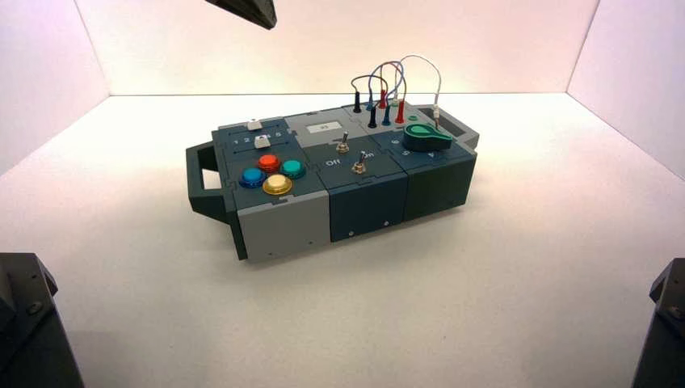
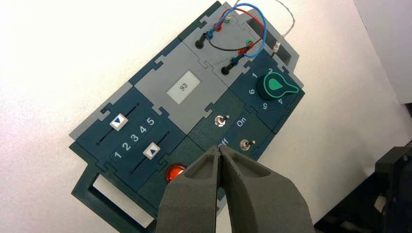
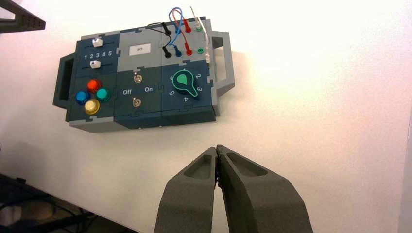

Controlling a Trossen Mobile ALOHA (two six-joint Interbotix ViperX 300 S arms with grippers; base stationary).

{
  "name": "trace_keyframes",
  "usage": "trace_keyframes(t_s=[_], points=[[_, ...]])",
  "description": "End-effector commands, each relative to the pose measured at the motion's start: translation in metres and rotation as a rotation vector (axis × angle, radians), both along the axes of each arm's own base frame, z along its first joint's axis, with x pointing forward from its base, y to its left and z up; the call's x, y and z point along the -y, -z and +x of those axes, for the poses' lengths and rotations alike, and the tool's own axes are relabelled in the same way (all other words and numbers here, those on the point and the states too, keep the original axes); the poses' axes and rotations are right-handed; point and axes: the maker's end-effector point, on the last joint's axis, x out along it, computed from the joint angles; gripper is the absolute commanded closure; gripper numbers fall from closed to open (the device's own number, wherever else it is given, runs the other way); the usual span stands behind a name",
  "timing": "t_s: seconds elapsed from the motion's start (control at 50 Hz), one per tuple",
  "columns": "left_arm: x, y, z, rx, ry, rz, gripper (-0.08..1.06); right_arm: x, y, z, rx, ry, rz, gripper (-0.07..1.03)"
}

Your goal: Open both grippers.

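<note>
My left gripper [image 2: 219,149] is shut and empty. It hangs high over the box's [image 1: 363,206] front, above the red button [image 2: 174,173] and the Off lettering. Its dark tip shows at the top edge of the high view [image 1: 242,10] and far off in the right wrist view [image 3: 17,19]. My right gripper [image 3: 216,147] is shut and empty. It hangs over the bare white table in front of the box [image 3: 141,73], well away from it. It is out of the high view.
The box bears two white sliders [image 2: 119,122], a small display reading 93 [image 2: 183,87], two toggle switches [image 2: 221,120], a green knob [image 2: 278,86], coloured buttons [image 1: 277,183] and plugged wires [image 1: 388,81]. Arm bases stand at the bottom left [image 1: 24,323] and bottom right [image 1: 666,323] corners.
</note>
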Motion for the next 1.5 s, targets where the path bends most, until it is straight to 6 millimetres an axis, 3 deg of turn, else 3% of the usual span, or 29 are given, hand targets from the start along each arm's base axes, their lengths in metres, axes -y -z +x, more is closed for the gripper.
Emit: trace_keyframes(t_s=[0.02,0.56,0.62,0.66,0.74,0.8,0.86,0.9,1.04,1.5], points=[[0.001,-0.013,0.007,0.031,-0.009,-0.018,1.01,-0.001,-0.006,0.002,0.015,-0.003,0.004,0.98],[0.002,-0.007,0.007,0.013,-0.008,-0.011,1.01,0.0,-0.007,0.001,0.025,-0.003,0.001,0.97],[0.002,-0.007,0.007,0.01,-0.007,-0.01,1.01,0.0,-0.008,0.0,0.03,-0.005,0.0,0.92],[0.002,-0.006,0.008,0.011,-0.007,-0.009,1.0,0.0,-0.009,0.0,0.035,-0.006,-0.002,0.82],[0.003,-0.009,0.009,0.023,-0.01,-0.014,0.85,0.0,-0.009,-0.001,0.037,-0.007,-0.004,0.6],[0.003,-0.011,0.009,0.024,-0.01,-0.016,0.56,0.0,-0.007,0.0,0.033,-0.007,-0.006,0.41],[0.003,-0.011,0.01,0.021,-0.012,-0.017,0.11,0.0,-0.005,0.0,0.024,-0.006,-0.007,0.21],[0.002,-0.01,0.01,0.02,-0.011,-0.013,-0.04,0.0,-0.001,0.001,0.009,-0.008,-0.011,0.09],[0.0,-0.007,0.009,0.003,0.006,0.007,-0.05,0.0,0.0,0.002,0.003,-0.007,-0.011,-0.01],[0.005,-0.014,0.021,0.033,0.018,0.007,-0.05,0.002,-0.003,-0.003,0.043,0.006,-0.003,-0.02]])
